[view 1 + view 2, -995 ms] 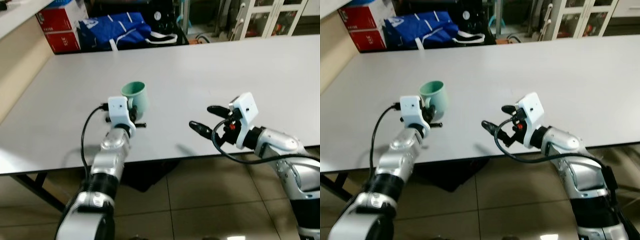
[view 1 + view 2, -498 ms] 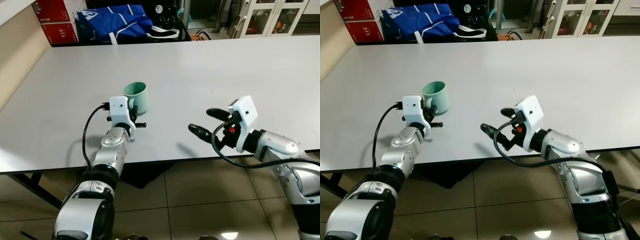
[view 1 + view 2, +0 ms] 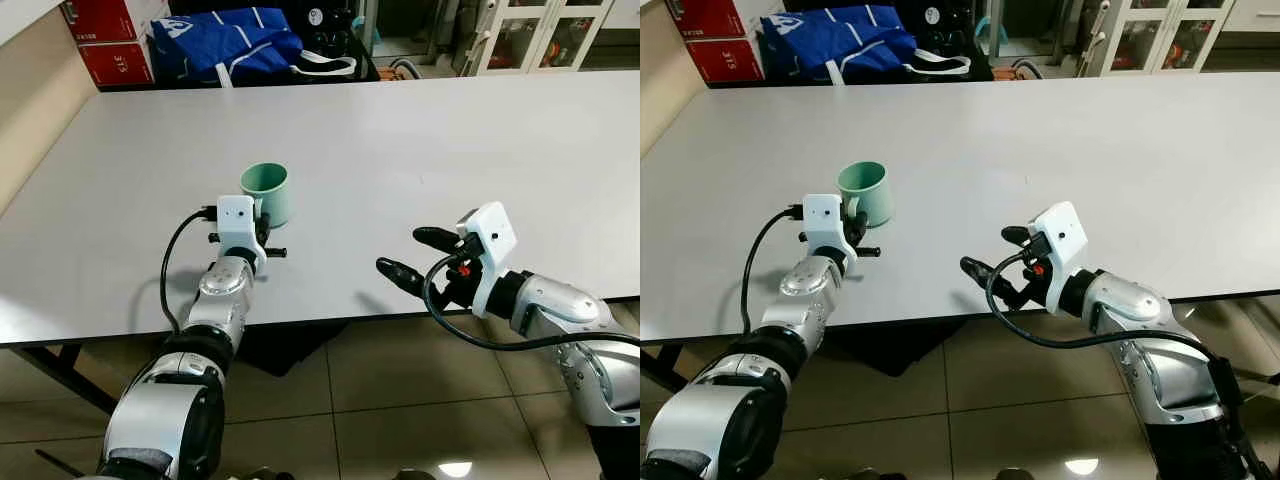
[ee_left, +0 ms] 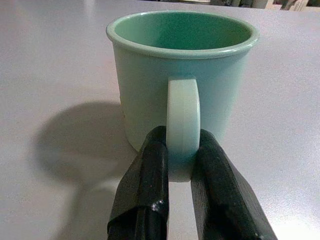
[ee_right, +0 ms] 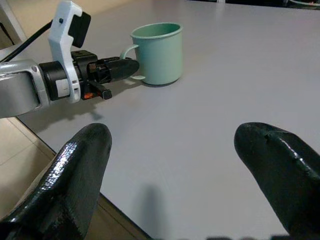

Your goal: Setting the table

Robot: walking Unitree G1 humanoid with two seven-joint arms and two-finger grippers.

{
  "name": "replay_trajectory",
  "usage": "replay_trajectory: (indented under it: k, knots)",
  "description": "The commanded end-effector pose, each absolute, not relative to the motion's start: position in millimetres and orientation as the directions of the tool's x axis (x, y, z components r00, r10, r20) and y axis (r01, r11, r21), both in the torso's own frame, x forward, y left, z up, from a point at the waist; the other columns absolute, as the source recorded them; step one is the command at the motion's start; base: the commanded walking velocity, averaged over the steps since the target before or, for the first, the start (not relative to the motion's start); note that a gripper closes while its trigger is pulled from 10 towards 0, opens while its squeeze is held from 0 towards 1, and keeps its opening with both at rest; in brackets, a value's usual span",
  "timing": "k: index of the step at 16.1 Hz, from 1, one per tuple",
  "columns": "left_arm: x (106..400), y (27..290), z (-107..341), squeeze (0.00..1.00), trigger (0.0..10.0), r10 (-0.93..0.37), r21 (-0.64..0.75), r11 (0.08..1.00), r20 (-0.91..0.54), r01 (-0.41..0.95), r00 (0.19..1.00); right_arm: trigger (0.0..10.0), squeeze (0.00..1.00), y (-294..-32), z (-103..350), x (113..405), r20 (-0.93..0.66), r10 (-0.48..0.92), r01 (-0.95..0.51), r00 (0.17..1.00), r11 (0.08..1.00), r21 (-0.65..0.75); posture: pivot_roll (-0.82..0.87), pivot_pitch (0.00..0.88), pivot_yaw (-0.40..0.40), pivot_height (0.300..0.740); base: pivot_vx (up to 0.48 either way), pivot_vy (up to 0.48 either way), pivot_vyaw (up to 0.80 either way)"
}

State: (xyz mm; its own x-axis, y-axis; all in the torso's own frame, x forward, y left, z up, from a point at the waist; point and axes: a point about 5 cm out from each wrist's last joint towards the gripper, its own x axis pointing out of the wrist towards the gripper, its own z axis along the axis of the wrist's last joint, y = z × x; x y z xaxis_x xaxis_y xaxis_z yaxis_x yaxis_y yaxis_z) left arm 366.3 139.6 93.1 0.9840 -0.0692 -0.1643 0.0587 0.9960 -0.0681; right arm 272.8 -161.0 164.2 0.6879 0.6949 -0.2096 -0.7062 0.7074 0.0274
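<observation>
- The left gripper had its two black fingers pinched on the handle of the mint-green mug, one finger on each flat side of the loop.
- Holding by the handle, rather than the wide body, looked sensible: the loop was narrow enough for the fingers to clamp, and the mug's mouth stayed upward.
- The mug stood upright on the grey table, near the front edge and on the robot's left side; its shadow lay right against its base, so it seemed to rest on the surface, though I cannot be sure it was not just lifted.
- The right gripper hovered over the front edge of the table, well apart from the mug, fingers spread wide and holding nothing. Judging by that pose, it was kept clear so the left arm could work alone.
- The mug was a plain, smooth cylinder with a rolled rim, pale green outside and a deeper green inside, and it looked empty.
- Beyond the far edge of the table lay a blue bag and red boxes, away from the work.
</observation>
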Motion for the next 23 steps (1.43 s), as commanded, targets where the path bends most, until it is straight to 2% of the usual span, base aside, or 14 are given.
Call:
replay_trajectory:
  k: [1, 6, 15, 23]
  knots:
    - [362, 141, 81, 1.0, 10.0, -0.058, -0.057, 0.997, -0.231, 0.046, 0.971, 10.0, 0.0, -161, 167, 270, -0.2, 0.693, -0.704, 0.692, 0.71, 0.026, -0.33, 0.066, 0.053, 0.74, 0.0, 0.0, 0.0]
    - [360, 138, 77, 1.0, 10.0, -0.062, -0.067, 0.997, -0.249, 0.047, 0.966, 10.0, 0.0, -160, 168, 270, -0.2, 0.693, -0.703, 0.693, 0.711, 0.029, -0.33, 0.068, 0.057, 0.74, 0.0, 0.0, 0.0]
    - [370, 136, 98, 1.0, 10.0, -0.035, -0.116, 0.993, -0.158, 0.016, 0.987, 10.0, 0.0, -158, 164, 270, -0.207, 0.697, -0.706, 0.687, 0.707, 0.035, -0.31, 0.062, 0.055, 0.74, 0.0, 0.0, 0.0]
    - [367, 132, 92, 1.0, 10.0, -0.051, -0.123, 0.992, -0.177, 0.03, 0.983, 10.0, 0.0, -154, 162, 272, -0.211, 0.705, -0.715, 0.677, 0.698, 0.036, -0.3, 0.052, 0.056, 0.74, 0.0, 0.0, 0.0]
